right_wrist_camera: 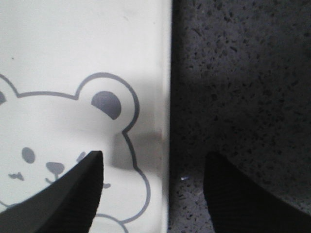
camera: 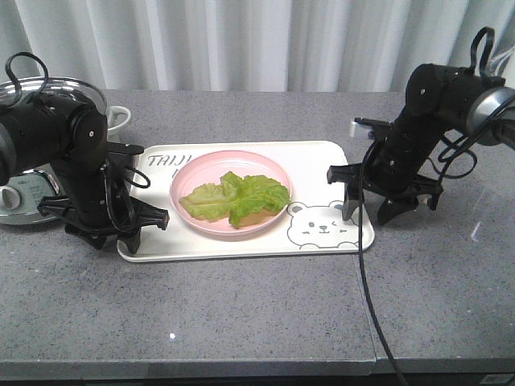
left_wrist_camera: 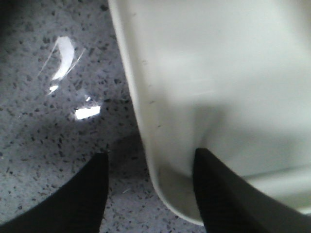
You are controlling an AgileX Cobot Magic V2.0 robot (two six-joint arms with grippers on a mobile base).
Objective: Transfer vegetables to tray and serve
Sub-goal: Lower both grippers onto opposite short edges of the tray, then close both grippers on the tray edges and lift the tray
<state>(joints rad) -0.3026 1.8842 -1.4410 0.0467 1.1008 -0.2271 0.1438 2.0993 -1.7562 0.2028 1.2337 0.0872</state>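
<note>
The green lettuce leaves (camera: pixel 235 197) lie on a round pink plate (camera: pixel 193 173), which stands on the cream-white tray (camera: pixel 322 161) with the bear drawing. My left gripper (camera: pixel 130 233) is open and points down at the tray's front left corner. In the left wrist view (left_wrist_camera: pixel 150 155) one finger is over the counter and the other over the tray (left_wrist_camera: pixel 218 73). My right gripper (camera: pixel 366 215) is open at the tray's right edge. In the right wrist view (right_wrist_camera: pixel 154 156) it straddles the rim, with one finger over the bear on the tray (right_wrist_camera: pixel 73 39).
A pot with a glass lid (camera: pixel 48 88) and a white handle (camera: pixel 119 119) stands at the far left behind my left arm. The grey speckled counter (camera: pixel 241 314) has a seam at the right. A black cable (camera: pixel 372 314) runs from my right arm over the front edge.
</note>
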